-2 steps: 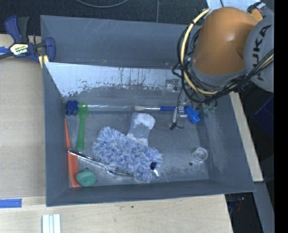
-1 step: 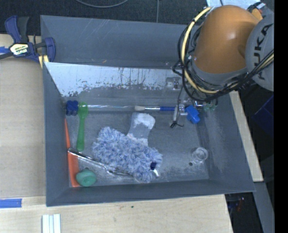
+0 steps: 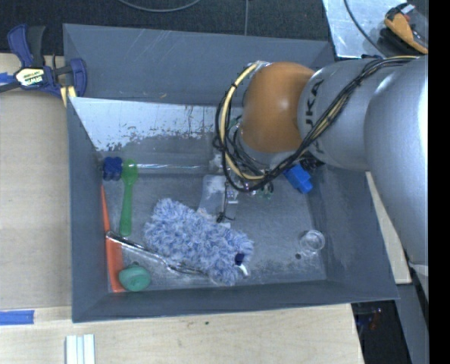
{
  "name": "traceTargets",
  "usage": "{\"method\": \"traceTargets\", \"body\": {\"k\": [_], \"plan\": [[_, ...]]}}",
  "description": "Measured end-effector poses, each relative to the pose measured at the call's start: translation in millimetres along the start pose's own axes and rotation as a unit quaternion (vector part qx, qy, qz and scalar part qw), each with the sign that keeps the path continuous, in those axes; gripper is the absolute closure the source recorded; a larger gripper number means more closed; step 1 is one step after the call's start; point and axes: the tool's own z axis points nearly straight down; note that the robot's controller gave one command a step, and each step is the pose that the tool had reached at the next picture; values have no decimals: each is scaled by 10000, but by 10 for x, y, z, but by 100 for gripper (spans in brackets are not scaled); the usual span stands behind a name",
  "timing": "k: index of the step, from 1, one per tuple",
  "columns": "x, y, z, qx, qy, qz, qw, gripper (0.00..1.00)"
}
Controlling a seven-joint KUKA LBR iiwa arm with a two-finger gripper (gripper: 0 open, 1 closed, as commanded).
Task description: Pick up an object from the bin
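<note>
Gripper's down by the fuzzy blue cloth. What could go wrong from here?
The gripper sits at the upper edge of the fuzzy blue cloth, not its middle, so a grasp may catch only loose pile and slip. A thin pale stick lies along the cloth's lower-left edge; lifting the cloth could drag it along too.

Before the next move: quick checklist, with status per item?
1. Gripper over a target: ok, above the upper edge of the blue fluffy cloth.
2. Cloth free to lift: not ok, a thin silver rod lies across its lower left.
3. Room to the bin wall: ok, gripper is mid-bin.
4. Green brush clear of gripper: ok, apart at left.
5. Small blue block by the arm untouched: cannot tell.
</note>
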Motion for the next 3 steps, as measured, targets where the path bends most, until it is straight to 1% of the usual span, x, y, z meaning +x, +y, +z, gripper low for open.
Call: {"method": "traceTargets", "body": {"k": [1, 2, 3], "plan": [[41, 176, -868, -1, -76, 399, 9992, 0], [859, 508, -233, -5, 39, -1567, 9876, 0], [547, 355, 47, 17, -78, -2423, 9702, 0]]}}
